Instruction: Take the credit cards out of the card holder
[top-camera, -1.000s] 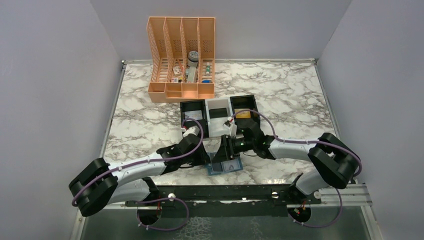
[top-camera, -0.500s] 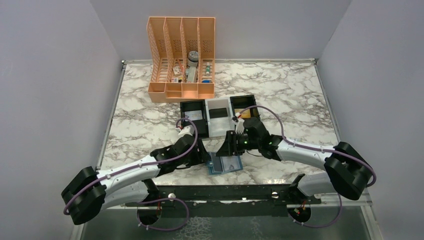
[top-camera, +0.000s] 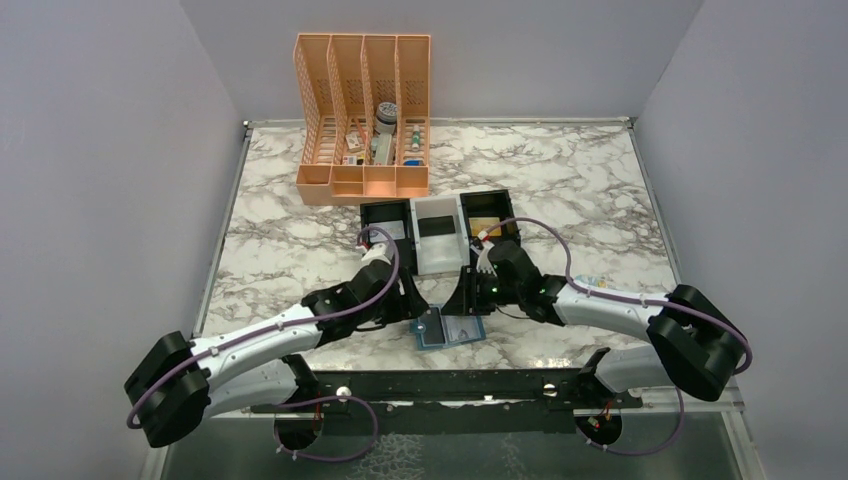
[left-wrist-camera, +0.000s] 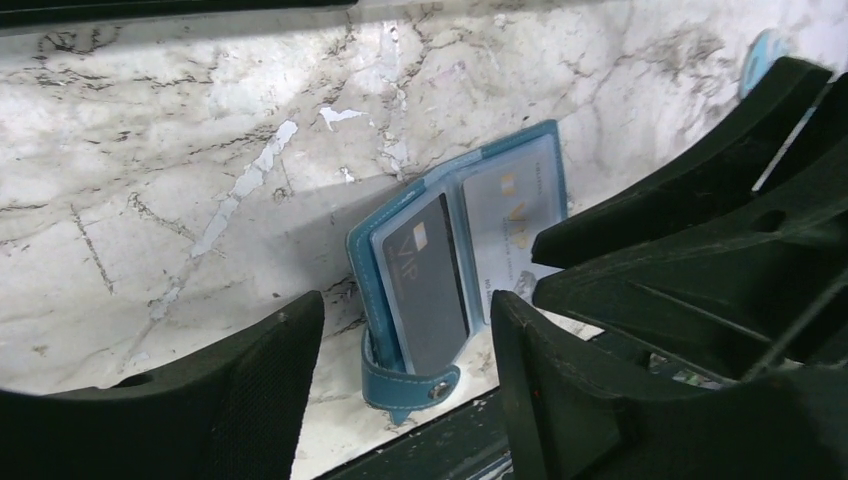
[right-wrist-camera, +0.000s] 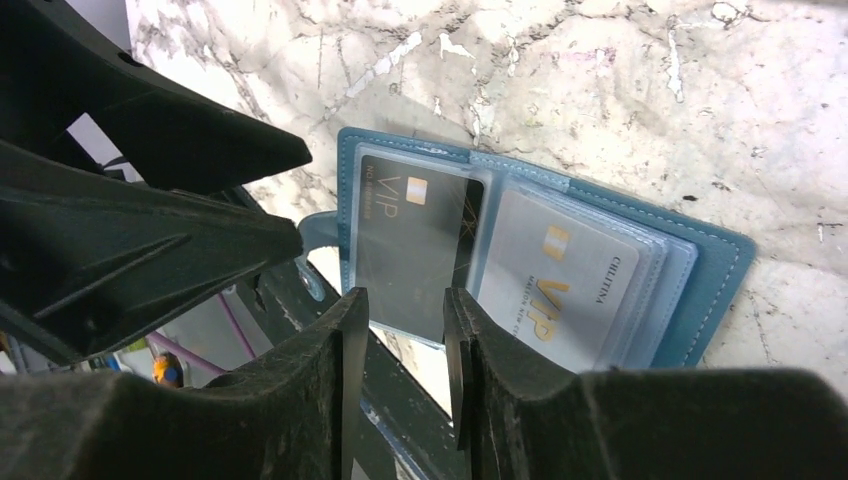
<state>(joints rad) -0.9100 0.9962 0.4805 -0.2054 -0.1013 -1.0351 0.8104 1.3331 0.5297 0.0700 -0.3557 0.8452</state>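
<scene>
The light-blue card holder (top-camera: 452, 331) lies open on the marble near the table's front edge, its left panel slightly raised. A black credit card (right-wrist-camera: 415, 240) sits in the left panel and a silver credit card (right-wrist-camera: 560, 280) in the right one. My left gripper (left-wrist-camera: 400, 390) is open just left of the card holder (left-wrist-camera: 361, 262), its fingers on either side of the snap strap (left-wrist-camera: 410, 385) without touching it. My right gripper (right-wrist-camera: 400, 335) hovers over the black card's lower edge, jaws narrowly open with the card showing through the gap. The two grippers nearly meet over the card holder.
A black-and-white three-compartment tray (top-camera: 440, 232) stands just behind the grippers. An orange file organizer (top-camera: 365, 120) with small items is at the back. The black front rail (top-camera: 450, 385) runs just below the card holder. A pale blue packet (top-camera: 590, 284) lies beside the right arm.
My left gripper has opened and let go of the card holder's left panel, which has dropped lower. My right gripper's jaws have narrowed over the black card.
</scene>
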